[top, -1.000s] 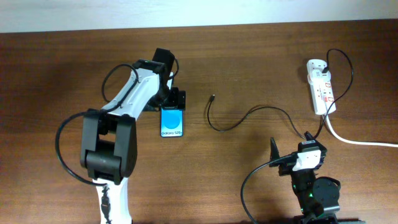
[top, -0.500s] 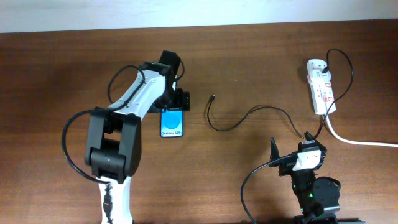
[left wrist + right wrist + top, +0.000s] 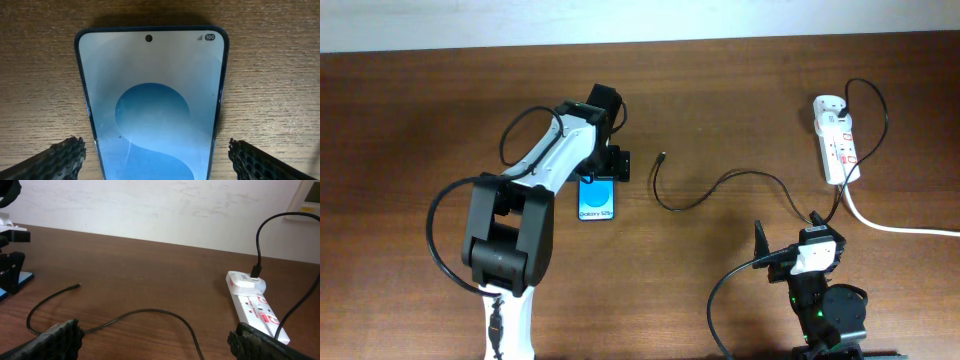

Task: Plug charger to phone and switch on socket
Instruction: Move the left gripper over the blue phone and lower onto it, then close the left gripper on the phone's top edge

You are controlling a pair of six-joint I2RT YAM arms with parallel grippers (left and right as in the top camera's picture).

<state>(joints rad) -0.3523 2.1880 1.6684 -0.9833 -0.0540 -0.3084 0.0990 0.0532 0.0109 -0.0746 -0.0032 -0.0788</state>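
We read "Galaxy S25" on the phone [image 3: 597, 201], "100" at its upper right corner; left gripper [image 3: 155, 152] straddles it, released; right gripper [image 3: 152, 335] released.

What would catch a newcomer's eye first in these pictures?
The bright blue phone left of centre, with the left tool open, one finger on either side of it. Then the thin black charger curling loose across the middle, its tip lying unplugged, and the white socket at far right.
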